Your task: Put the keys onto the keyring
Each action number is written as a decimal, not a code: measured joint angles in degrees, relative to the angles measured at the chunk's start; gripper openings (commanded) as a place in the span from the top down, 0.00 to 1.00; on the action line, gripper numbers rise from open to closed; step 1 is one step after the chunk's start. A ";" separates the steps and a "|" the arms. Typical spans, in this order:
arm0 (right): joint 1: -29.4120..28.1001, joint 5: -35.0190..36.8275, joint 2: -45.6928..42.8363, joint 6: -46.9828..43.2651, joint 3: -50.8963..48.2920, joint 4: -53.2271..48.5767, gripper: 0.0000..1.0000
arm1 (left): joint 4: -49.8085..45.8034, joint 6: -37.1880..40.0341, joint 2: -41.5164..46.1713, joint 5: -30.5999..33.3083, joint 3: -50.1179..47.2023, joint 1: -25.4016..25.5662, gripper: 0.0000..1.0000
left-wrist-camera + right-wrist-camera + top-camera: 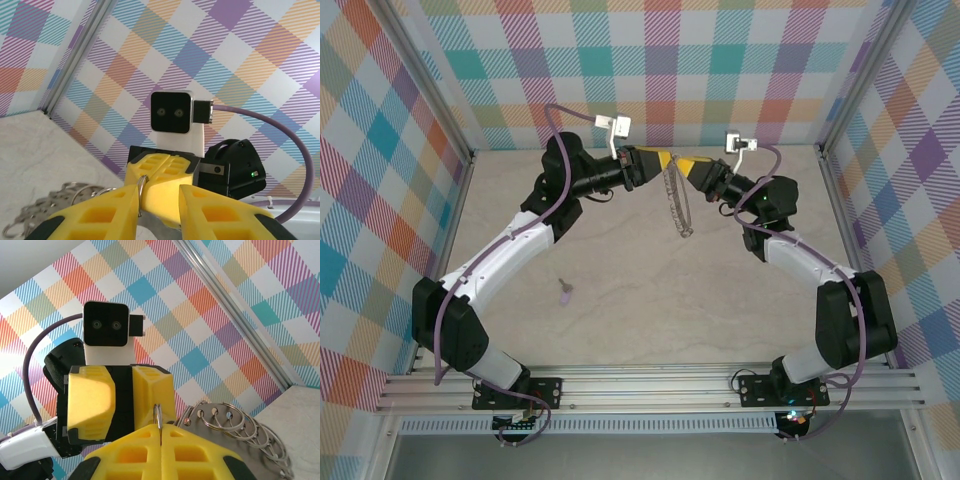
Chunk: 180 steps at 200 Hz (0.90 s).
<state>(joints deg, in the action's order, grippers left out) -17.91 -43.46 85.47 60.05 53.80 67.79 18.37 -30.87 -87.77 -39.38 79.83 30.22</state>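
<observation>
Both arms are seen raised toward the upper middle of the top view, tips almost meeting. The right gripper is noted at centre right and is clenched: in its wrist view the two yellow fingers are pressed together at the bottom of the frame, and one thin wire ring of the keyring is pinched in the seam between them. The rest of the keyring, a run of small silver rings, is seen trailing toward the lower right of that view; from above it is seen as a thin line running down from the tips toward the frame's centre. The left gripper is faced from just right of it, jaws parted. In the left wrist view a wire ring is seen against the inner edge of the left-hand finger; whether it is touched cannot be told, and nothing is seen clamped. The key, lilac-headed, is recorded lying flat on the table, lower left of centre, well apart from both grippers.
</observation>
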 measured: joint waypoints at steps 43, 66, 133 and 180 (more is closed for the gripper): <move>-0.72 0.22 0.00 0.87 0.00 0.39 1.00 | 0.79 -0.57 -0.02 -0.07 -0.09 0.00 0.73; -0.94 0.39 0.00 1.14 0.00 0.48 1.00 | 1.11 -0.92 -0.07 -0.22 -0.11 0.00 0.73; -1.05 0.85 0.00 1.66 0.00 0.79 1.00 | 1.29 -1.05 -1.11 -0.68 -0.42 0.00 0.73; -1.09 0.87 0.26 2.19 0.00 0.92 1.00 | 1.29 -1.03 -1.77 -1.20 -0.74 0.00 0.76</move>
<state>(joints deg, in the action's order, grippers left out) -19.00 -42.59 85.73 62.24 53.80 68.71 19.66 -31.90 -89.54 -40.58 79.09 30.22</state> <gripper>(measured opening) 0.050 0.254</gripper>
